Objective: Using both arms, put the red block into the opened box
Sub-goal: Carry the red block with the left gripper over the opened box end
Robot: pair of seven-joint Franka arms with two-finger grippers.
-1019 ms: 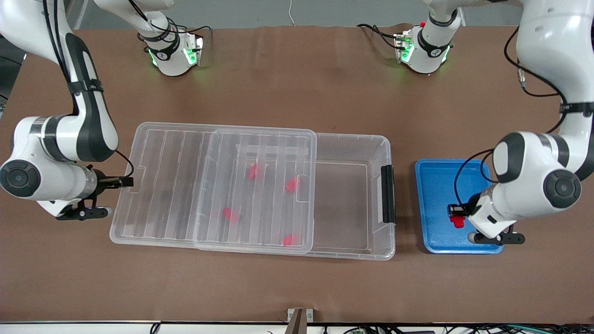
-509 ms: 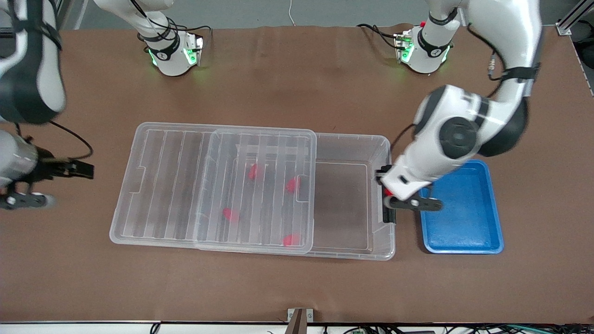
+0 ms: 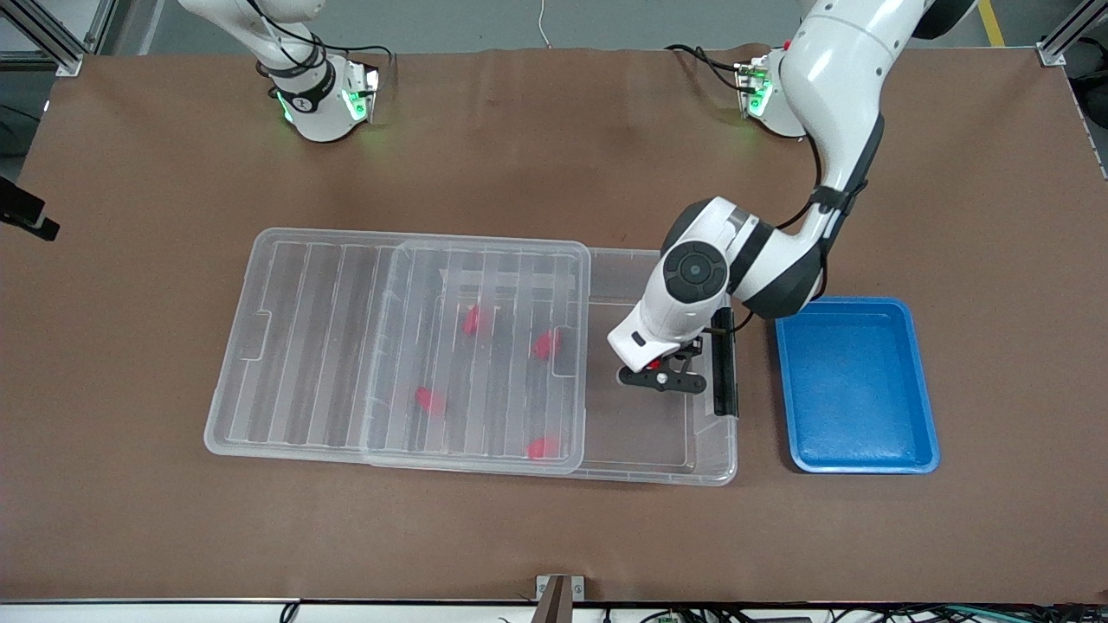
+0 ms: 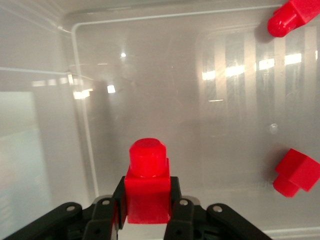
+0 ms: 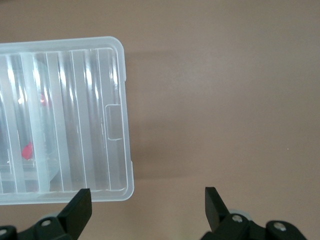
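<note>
the left gripper is clamped on the red block, stub end pointing away from the jaws, and hangs over the uncovered part of the box, at the latch end. in the front view the left gripper hides the block; the black latch bar sits at about 3 o'clock from it, and the lid's edge at about 9 o'clock. the ribbed lid lies slid toward the right arm's end, covering most of the box and overhanging its end. four more red blocks show blurred through the lid, one at about 9 o'clock from the gripper and one lower, nearer the front camera. the left wrist view shows two of them on the clear floor. a blue tray sits just beside the box at the left arm's end. the right gripper has its fingers spread wide with nothing between them, over bare table off the lid's end, waiting; in the front view only a dark bit of it shows at the edge.
</note>
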